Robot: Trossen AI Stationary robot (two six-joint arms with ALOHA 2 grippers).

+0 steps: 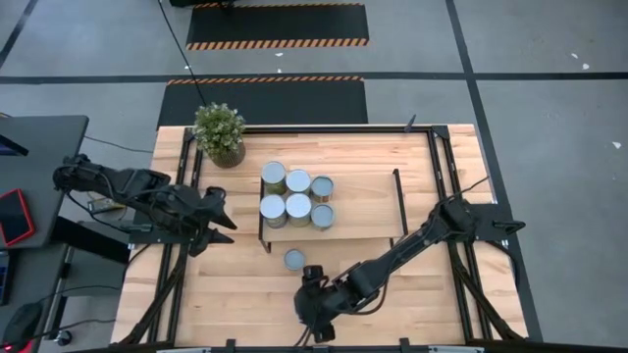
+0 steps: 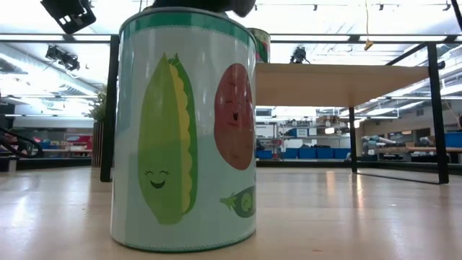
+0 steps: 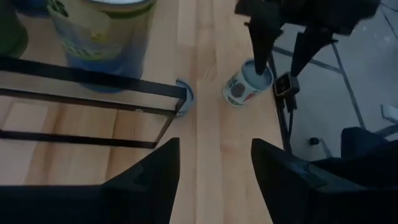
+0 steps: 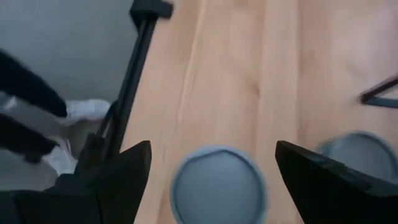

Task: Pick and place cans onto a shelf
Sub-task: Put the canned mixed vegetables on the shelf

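Waiting at the table's left edge, the dark left gripper (image 1: 224,208) has its fingers part open. Six white-topped metal cans (image 1: 296,196) stand on the low light-wood shelf (image 1: 368,208); one (image 1: 294,259) sits before it. Right gripper (image 1: 312,277), fingers apart, straddles another can (image 4: 217,185).

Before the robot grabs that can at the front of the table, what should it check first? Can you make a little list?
1. Right gripper open above the front can: ok, the fingers stand wide on either side of its top.
2. Can upright: ok, the low view shows it standing.
3. Fingers low enough to close on the can's sides: not yet.
4. Neighbour can clear of the fingers: ok, it stands apart.
5. Free space on the shelf: ok, six cans fill one end, the other end is bare.
6. Left gripper out of the way: ok, part open, beside the shelf's end.
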